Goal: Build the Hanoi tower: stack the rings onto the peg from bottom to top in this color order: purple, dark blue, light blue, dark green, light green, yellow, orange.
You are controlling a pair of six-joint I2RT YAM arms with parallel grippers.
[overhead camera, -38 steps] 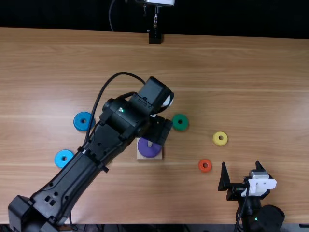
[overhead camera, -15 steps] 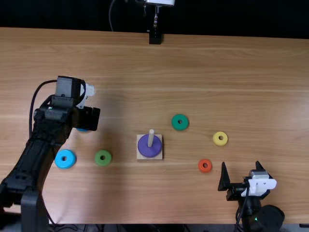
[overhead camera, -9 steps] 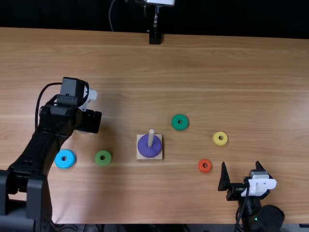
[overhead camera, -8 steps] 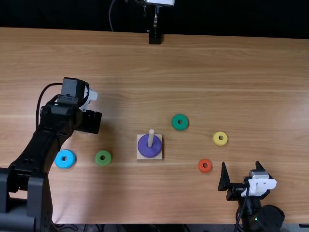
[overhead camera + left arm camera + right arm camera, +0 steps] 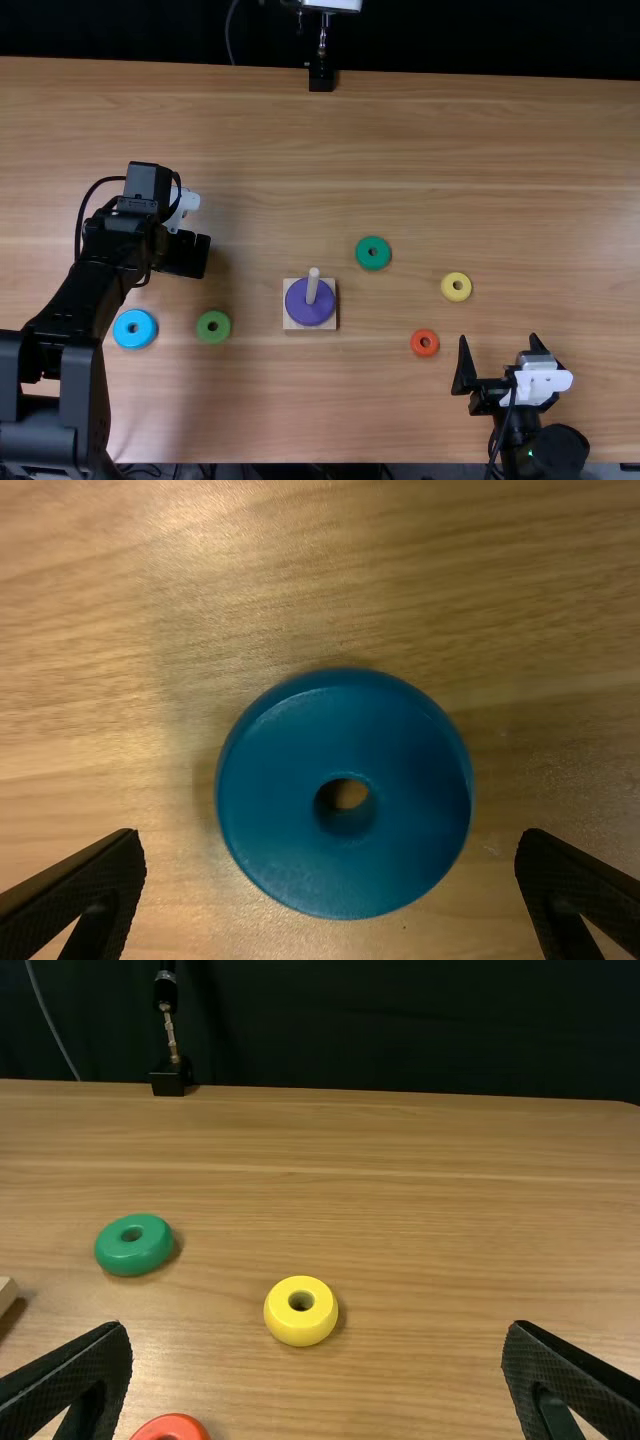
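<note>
**Ring two of seven: dark blue ring [image 5: 290, 800], awaiting pickup**

Change: left arm [image 5: 85, 280], swung away from over the peg [image 5: 313, 284] to a station well left of it, above the dark blue ring; over the last half second, almost at rest. Meaning: work on the purple ring [image 5: 308, 313] appears finished, and the second layer is now the likely business.

Left pincer [image 5: 332, 840]: spread wide, one finger to either side of the dark blue ring, touching neither flank; nothing held. Ring flat on the bench [image 5: 400, 150]. Next move, by judgement: lower, close on the rim, lift above the peg's tip, centre the hole.

Purple ring: one, threaded on the peg, down at the square wooden base [image 5: 290, 324]. Order correct so far.

Light blue ring [image 5: 134, 338]: left of the peg, farther out than the light green ring [image 5: 214, 336], which lies on the same side. Both could be brushed by a low carry or a dipping forearm.

Dark green ring [image 5: 373, 263]: beyond the peg, to its right. Yellow ring [image 5: 456, 294]: well right of the peg. Orange ring [image 5: 425, 352]: right of the peg, on its near side.

Right pincer [image 5: 499, 342]: far right of the peg, near side; wide open, empty, unmoved.
</note>
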